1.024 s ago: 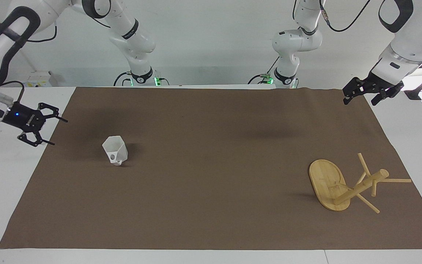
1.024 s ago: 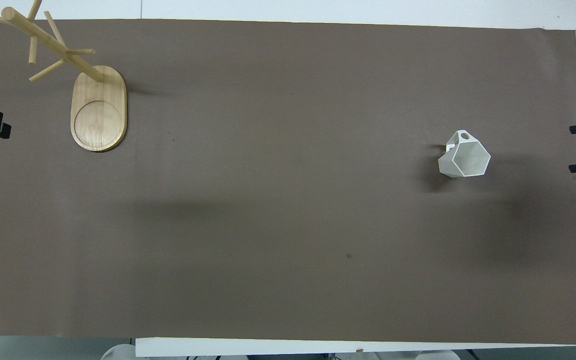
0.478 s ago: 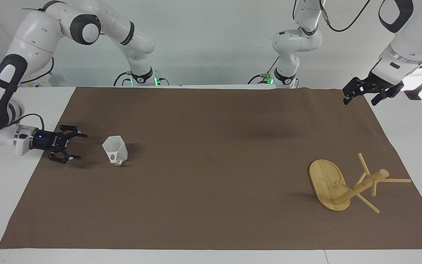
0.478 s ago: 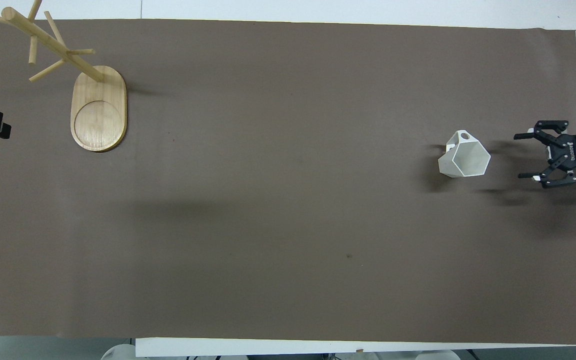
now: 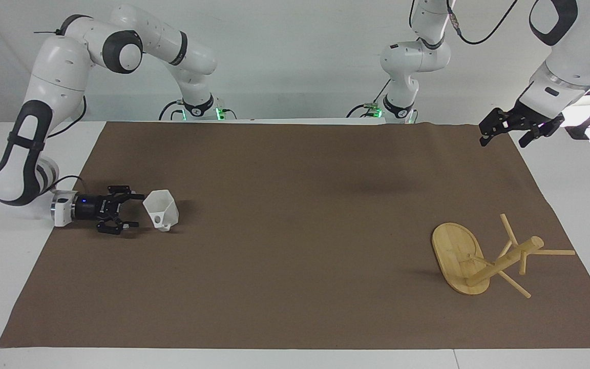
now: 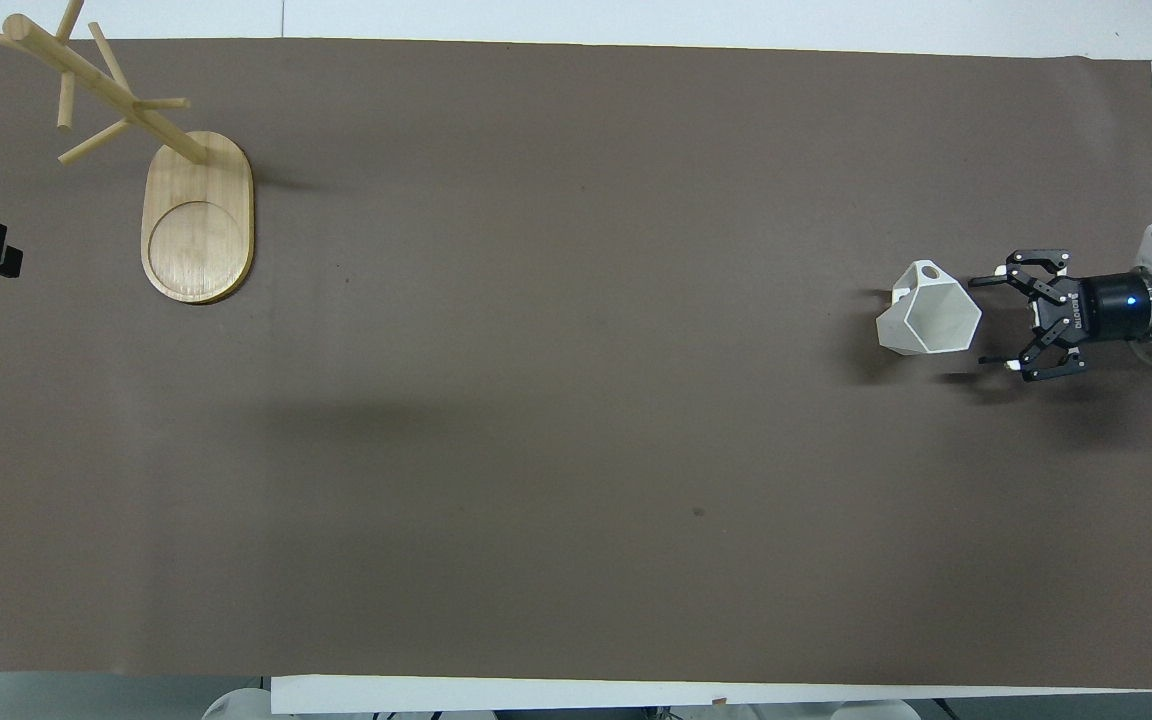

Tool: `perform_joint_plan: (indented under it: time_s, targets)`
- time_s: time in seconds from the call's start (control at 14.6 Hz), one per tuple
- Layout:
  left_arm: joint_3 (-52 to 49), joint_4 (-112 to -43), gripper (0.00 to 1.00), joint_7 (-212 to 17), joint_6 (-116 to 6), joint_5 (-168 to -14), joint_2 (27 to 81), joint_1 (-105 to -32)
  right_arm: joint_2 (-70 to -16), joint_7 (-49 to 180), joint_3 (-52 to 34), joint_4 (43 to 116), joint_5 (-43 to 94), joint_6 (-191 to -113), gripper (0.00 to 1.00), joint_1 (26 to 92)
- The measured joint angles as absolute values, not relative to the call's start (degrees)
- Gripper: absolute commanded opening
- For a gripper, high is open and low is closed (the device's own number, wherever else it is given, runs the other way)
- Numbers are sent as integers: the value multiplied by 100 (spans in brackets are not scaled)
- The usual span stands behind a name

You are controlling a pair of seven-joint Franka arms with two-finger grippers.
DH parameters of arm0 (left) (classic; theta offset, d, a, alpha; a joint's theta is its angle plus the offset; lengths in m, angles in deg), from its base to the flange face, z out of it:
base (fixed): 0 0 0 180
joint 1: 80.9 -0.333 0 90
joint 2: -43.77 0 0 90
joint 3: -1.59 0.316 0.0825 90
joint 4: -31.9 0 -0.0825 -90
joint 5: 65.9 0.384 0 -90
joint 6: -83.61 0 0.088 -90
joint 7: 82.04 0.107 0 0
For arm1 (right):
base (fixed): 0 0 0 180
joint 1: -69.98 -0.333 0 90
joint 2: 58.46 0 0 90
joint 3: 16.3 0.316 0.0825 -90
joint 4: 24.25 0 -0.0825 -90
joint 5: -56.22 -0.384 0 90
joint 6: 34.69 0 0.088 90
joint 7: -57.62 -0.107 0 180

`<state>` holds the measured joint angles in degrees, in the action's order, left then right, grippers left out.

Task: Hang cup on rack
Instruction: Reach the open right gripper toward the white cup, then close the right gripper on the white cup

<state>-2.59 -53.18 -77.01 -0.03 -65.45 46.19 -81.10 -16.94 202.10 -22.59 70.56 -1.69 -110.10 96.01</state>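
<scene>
The cup [image 5: 161, 210] stands upright on the brown mat [image 5: 295, 287] toward the right arm's end of the table, its hexagonal rim up and its handle with the round hole on the side turned away from the robots; the right gripper [image 5: 132, 209] lies low and level just beside it, on the side toward the table's edge, fingers spread wide and pointing at the cup, one tip close to the rim, the other down near the mat; whether a tip touches the cup cannot be told; from overhead the same gripper [image 6: 983, 320] shows both fingers apart, with the cup [image 6: 929, 309] just ahead of the gap, not yet between them; the rack [image 5: 484, 259] stands well apart toward the left arm's end, oval base flat on the mat, post upright and pegs bare; overhead the rack [image 6: 198, 215] sits farther from the robots than the cup; the left gripper [image 5: 505, 138] waits, raised over the mat's corner near its own base, fingers open and holding nothing.
</scene>
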Motion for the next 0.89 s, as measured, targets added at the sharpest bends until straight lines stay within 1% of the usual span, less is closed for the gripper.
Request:
perform_joint_plan:
  time_s: [0.2,0.89]
  targets:
    - [-259,-5318,100,-7701,-3,-6545,4619,-8110,-1659,20382,-2260,7210,-300,-11084,100,9456]
    - [-260,-5318,100,-7701,-3,-6545,4619,-8110,-1660,20674,-2253,7346,-418,-11149,100,9210]
